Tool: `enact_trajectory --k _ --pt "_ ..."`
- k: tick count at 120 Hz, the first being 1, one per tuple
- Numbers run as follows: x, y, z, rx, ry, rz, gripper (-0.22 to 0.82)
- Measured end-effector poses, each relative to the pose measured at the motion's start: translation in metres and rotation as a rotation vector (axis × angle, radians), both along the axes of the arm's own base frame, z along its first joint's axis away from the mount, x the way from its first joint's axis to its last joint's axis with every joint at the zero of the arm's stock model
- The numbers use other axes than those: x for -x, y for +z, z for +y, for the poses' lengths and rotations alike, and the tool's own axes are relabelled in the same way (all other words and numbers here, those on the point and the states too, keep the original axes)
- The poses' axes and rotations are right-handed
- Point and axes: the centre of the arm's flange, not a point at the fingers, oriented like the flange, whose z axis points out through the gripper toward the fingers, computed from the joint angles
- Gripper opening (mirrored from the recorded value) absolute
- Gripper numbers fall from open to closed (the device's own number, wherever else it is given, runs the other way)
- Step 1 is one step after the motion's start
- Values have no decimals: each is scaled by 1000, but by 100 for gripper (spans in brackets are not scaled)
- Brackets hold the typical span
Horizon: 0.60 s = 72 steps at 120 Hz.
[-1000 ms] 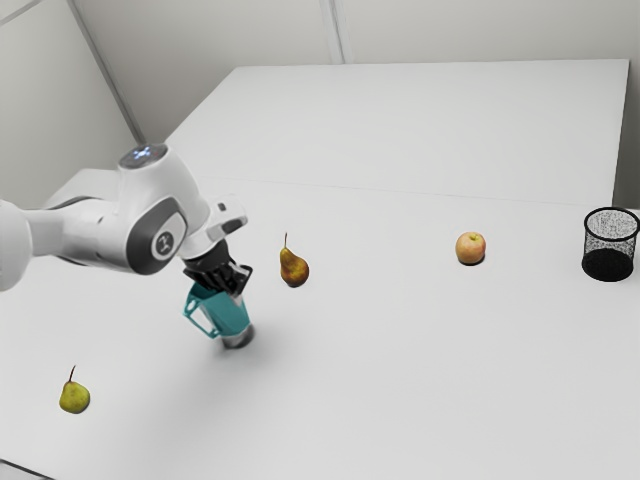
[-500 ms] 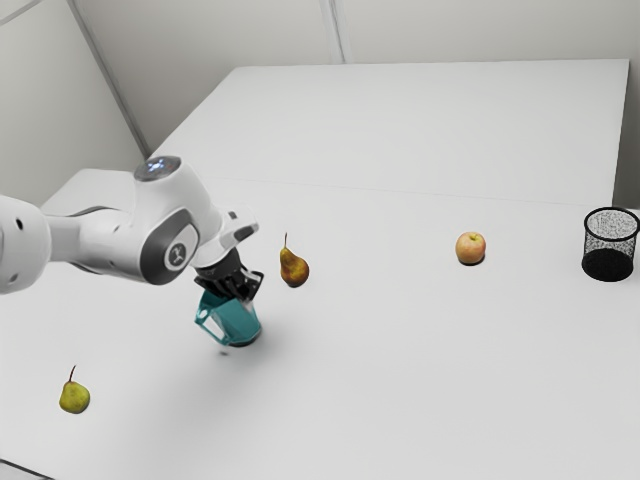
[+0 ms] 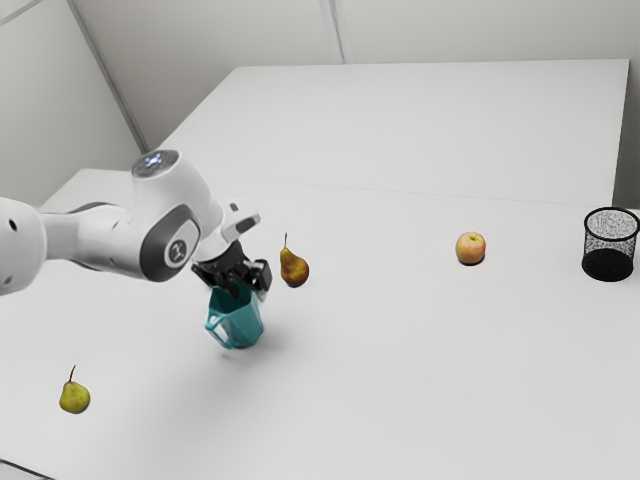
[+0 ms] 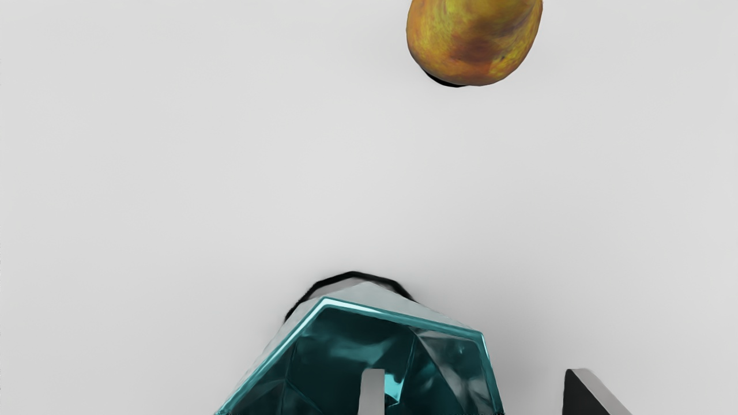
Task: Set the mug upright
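In the exterior view my gripper (image 3: pixel 248 290) points down at the top of the teal mug (image 3: pixel 238 322). The mug stands nearly upright on the table, its handle toward the exterior view's left. Looking from the wrist, the mug's mouth (image 4: pixel 403 314) faces the camera. My gripper (image 4: pixel 473 392) is open there: one finger reaches over the mug's opening, the other stands outside its wall with a gap between. The mug's lower part is partly hidden behind its rim.
A brown pear (image 3: pixel 294 270) lies close beyond the mug. A green pear (image 3: pixel 74 397) is at the exterior view's lower left. An apple (image 3: pixel 471 248) and a black mesh basket (image 3: pixel 608 262) stand toward the exterior view's right.
The mug has swung from tilted to nearly upright and is a little farther toward the exterior view's right. My hand moved that way too, and its fingers have spread apart.
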Motion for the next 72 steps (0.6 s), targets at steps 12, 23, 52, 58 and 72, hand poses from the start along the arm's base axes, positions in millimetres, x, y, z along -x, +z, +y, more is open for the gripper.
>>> enact_trajectory --k 12,23,52,58,72 --pt "1 12 -3 -2 -7 -25 39" --pt "-1 27 -8 -3 -18 -48 46" --pt "-35 106 -29 13 -49 -31 54" --pt "-43 121 -31 18 -52 -15 55" --pt "-56 148 -32 24 -57 35 57"
